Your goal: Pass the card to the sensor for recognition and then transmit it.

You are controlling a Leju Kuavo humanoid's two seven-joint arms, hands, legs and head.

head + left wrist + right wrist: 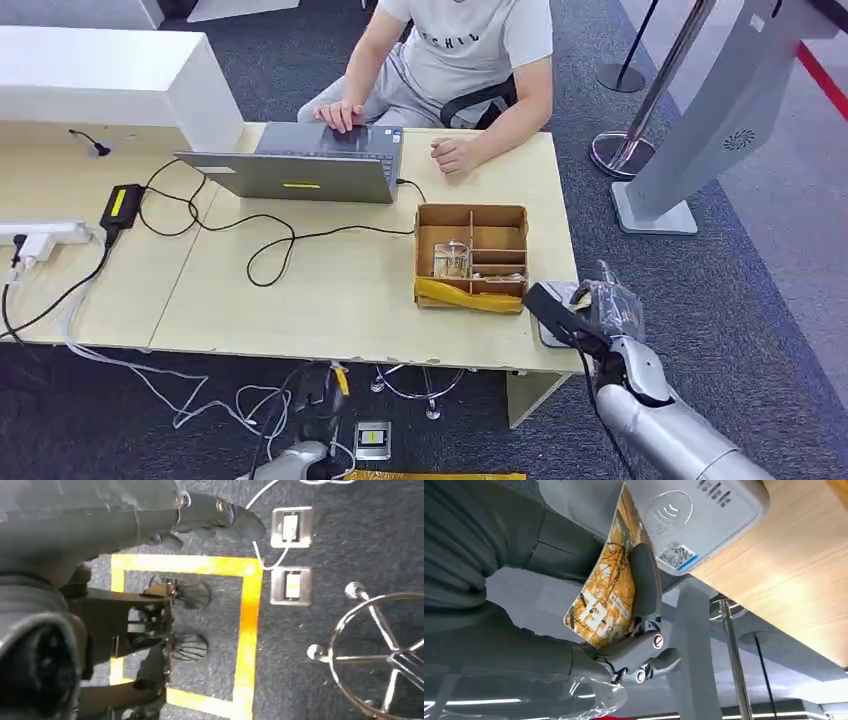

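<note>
Right wrist view shows the right hand (624, 630) pinching the card (606, 590), whose upper part is over the sensor (689, 515) on the tabletop (784, 570).

The card (601, 597) is orange-yellow with dark branch-like lines and white lettering. The sensor (696, 517) is white with a grey wave mark and a blue-edged code label. The right hand (574, 630) is grey with darker fingers (645, 582); its arm (670, 425) is silver. The table (330, 300) is pale wood. The box (471, 257) is brown cardboard with yellow tape at its near side. The laptop (300, 172) is grey with a yellow sticker. The carpet (350, 540) is dark grey, marked with a yellow tape square (247, 630). The person's shirt (465, 45) is light grey.
</note>
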